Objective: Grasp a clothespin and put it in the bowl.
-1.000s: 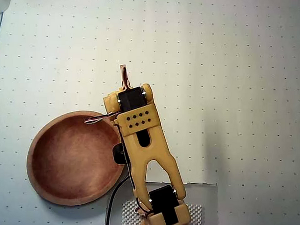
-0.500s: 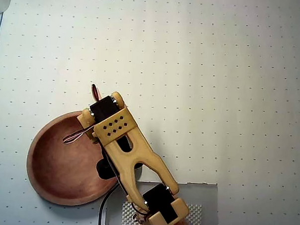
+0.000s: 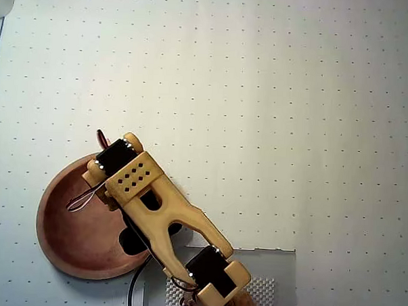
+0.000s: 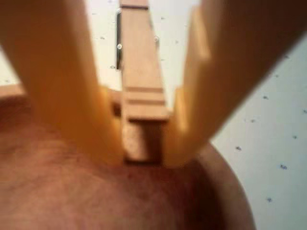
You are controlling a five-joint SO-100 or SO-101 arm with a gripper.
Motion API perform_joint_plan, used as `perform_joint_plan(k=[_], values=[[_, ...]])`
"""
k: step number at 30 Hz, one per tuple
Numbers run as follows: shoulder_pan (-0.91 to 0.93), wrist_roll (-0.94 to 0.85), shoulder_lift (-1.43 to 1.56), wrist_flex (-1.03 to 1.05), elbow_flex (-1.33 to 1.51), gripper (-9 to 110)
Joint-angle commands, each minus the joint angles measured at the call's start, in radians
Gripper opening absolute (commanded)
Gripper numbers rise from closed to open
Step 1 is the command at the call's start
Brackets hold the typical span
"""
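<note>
In the wrist view my yellow gripper [image 4: 144, 155] is shut on the light-tan wooden clothespin [image 4: 140, 72], which stands between the two fingers with its metal spring showing near the top. The reddish-brown wooden bowl [image 4: 96, 196] fills the lower part of that view, right under the fingertips. In the overhead view the bowl [image 3: 68, 238] lies at the lower left of the dotted mat. The arm's gripper end [image 3: 101, 172] hangs over the bowl's upper right rim. The clothespin is hidden under the arm there.
The arm's base [image 3: 212, 279] sits at the bottom middle of the overhead view on a grey mat [image 3: 276, 278]. A black cable [image 3: 133, 292] runs down beside the bowl. The white dotted mat [image 3: 261, 94] spreads over the rest of the table.
</note>
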Motion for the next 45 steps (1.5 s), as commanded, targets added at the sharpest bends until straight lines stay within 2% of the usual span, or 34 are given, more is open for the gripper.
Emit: perform_joint_plan(k=[1, 21, 30, 45], values=[[-0.018, 0.009, -0.02, -0.005, -0.057, -3], [-0.13, 0.011, -0.121, 0.006, -0.043, -3], [-0.236, 0.086, -0.123, 0.0, -0.043, -3], [-0.241, 0.091, -0.167, -0.002, -0.043, 0]])
